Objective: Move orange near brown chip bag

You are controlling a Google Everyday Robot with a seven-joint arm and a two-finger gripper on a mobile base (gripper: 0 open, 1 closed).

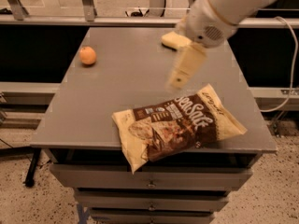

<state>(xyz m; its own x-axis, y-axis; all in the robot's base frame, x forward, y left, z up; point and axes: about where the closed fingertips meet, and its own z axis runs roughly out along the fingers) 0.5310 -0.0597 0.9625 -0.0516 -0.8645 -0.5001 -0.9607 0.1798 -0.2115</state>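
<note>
The orange [87,55] lies on the grey table [112,97] near its far left edge. The brown chip bag [177,125], cream and brown with white "Sea Salt" lettering, lies flat at the front right, one corner hanging over the front edge. My gripper [178,81] hangs over the middle of the table on the white arm [219,13], which reaches in from the upper right. It is just above the bag's far edge and well to the right of the orange. It holds nothing that I can see.
A pale yellow sponge [172,40] lies at the far right of the table, partly behind my arm. Drawers sit below the table front. A rail and metal posts run behind the table. A cable hangs at the right.
</note>
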